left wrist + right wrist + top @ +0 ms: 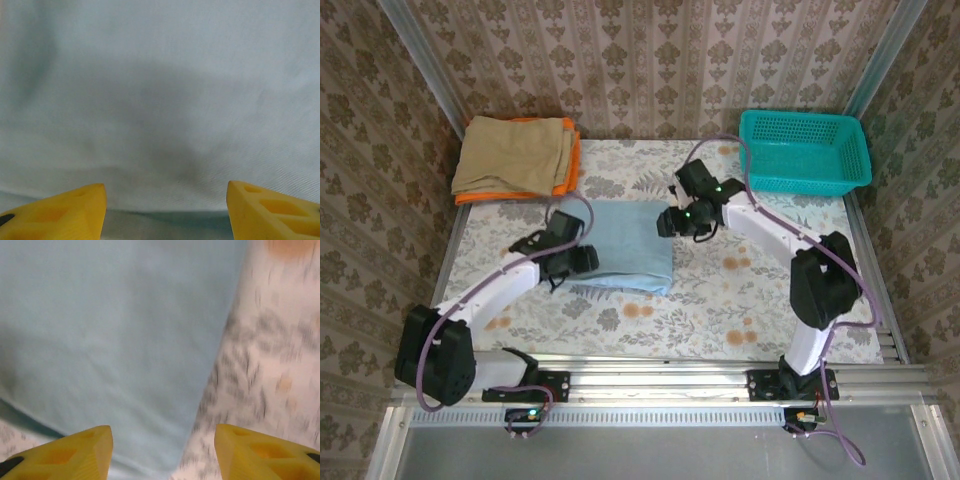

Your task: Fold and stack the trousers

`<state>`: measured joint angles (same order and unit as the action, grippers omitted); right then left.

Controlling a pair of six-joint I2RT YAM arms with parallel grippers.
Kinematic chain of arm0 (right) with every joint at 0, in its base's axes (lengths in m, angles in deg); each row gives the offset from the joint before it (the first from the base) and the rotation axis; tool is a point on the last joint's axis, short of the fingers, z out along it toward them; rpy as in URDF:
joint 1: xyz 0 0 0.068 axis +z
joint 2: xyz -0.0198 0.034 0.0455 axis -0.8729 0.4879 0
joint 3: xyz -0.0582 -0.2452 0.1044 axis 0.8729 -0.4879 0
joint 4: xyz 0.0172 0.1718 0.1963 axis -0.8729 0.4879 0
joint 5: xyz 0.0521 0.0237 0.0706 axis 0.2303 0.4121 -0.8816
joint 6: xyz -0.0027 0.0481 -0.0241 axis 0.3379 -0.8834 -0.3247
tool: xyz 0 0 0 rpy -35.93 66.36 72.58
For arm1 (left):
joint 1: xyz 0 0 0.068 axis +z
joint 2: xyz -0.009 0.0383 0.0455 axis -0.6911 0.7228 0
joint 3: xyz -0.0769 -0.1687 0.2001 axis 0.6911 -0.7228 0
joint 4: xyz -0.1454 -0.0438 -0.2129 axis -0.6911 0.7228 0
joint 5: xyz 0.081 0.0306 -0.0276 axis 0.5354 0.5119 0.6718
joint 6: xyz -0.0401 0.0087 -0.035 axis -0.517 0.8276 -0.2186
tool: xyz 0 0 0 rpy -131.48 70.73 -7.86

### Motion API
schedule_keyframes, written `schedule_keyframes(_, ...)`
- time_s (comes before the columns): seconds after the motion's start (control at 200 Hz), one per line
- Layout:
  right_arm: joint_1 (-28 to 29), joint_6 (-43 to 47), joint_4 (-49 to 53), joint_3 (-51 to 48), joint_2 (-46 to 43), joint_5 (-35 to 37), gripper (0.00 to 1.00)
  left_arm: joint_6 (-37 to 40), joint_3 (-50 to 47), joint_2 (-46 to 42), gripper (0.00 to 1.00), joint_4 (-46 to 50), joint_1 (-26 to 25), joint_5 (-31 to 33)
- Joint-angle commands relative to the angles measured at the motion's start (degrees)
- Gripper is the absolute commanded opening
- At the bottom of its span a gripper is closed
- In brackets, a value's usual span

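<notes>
Your left gripper [165, 200] and right gripper [162, 437] both have their yellow jaws spread wide, holding nothing, over the folded light-blue trousers [625, 250] in the middle of the desk [740, 295], so if you pinch just the top layer, the fold may fall open.
</notes>
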<state>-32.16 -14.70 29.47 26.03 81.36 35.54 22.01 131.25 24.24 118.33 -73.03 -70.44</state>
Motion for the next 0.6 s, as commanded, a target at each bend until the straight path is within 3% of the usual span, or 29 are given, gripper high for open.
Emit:
schedule_keyframes(0.0,-0.23,1.82,0.58,8.41,10.09,1.37,0.4,-7.96,-5.04,0.66,0.63,-5.98,-1.26,0.12)
schedule_keyframes(0.06,-0.22,1.12,-0.16,13.46,15.39,0.05,0.21,-9.15,-6.64,1.95,0.61,-7.81,-1.19,-0.32)
schedule_keyframes(0.14,-0.28,0.42,2.88,21.3,22.51,-0.15,0.07,-8.95,-7.62,3.58,0.57,-9.43,-1.09,-0.7)
schedule_keyframes(0.27,-0.33,0.02,11.41,29.58,30.14,1.99,0.0,-8.88,-10.3,6.08,0.42,-13.13,1.28,-2.55)
schedule_keyframes(0.36,-0.82,-0.15,11.8,25.66,28.85,2.74,0.0,-8.92,-12.24,8.0,0.36,-16.29,2.41,-4.02)
schedule_keyframes(0.595,-1.27,-0.13,5.34,0.81,15.39,2.24,0.0,-3.67,-7.27,16.74,0.32,-18.25,6.14,-6.67)
